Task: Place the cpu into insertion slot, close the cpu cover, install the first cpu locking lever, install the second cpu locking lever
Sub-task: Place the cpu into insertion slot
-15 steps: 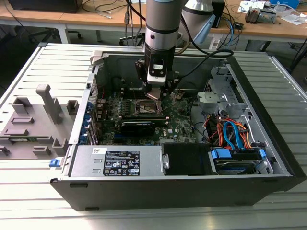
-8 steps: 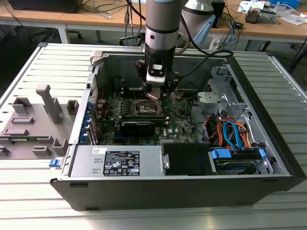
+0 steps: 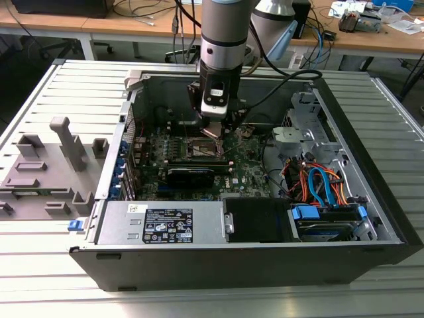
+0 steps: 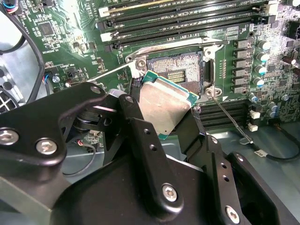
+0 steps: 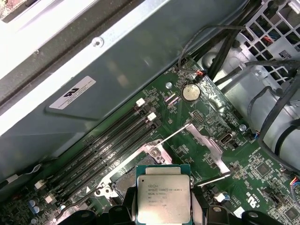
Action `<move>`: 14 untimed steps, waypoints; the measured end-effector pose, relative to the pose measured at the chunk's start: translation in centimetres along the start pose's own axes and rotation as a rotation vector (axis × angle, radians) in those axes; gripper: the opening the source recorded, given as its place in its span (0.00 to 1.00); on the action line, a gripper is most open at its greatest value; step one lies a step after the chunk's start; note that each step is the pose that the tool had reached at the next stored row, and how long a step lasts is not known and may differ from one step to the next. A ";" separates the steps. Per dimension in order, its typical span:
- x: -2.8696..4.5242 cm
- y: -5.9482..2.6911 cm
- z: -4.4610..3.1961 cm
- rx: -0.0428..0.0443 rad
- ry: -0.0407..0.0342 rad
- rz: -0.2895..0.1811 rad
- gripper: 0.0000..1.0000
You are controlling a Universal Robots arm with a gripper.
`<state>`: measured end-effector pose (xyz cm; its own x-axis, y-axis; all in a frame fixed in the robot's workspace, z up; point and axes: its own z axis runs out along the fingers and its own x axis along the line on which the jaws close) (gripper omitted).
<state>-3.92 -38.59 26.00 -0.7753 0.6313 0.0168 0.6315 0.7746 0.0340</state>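
My claw (image 4: 163,113) is clamped on the cpu (image 4: 164,105), 2 black metal fingers (image 4: 136,117) pinching its opposite edges. The chip is a flat square with a dull silvery-grey lid and a thin green rim. I hold it tilted just over the insertion slot (image 4: 176,70), not seated. The slot is a dark square bed of fine pins in a bright metal frame, set in the glossy green board (image 4: 61,28).

In the first wrist view the cpu cover (image 5: 206,147), a thin silvery plate, stands swung open beside the slot. A slim wire lever (image 4: 228,118) juts out from the socket's corner. Long narrow black memory slots (image 4: 187,14) flank the socket.

In the exterior view my claw sits toward 11 o'clock of the open steel case (image 3: 371,165). Blue and orange cables (image 3: 318,185) lie at 4 o'clock from it, and a grey plastic fixture (image 3: 46,172) lies at 9 o'clock, outside the case.
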 end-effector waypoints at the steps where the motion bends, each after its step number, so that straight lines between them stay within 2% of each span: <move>1: 0.00 0.00 0.00 0.0000 -0.0001 0.002 0.55; 14: 0.00 0.00 0.04 -0.0005 -0.0010 0.028 0.55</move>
<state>-3.92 -38.59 25.96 -0.7573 0.6529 0.0168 0.6530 0.7566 0.0340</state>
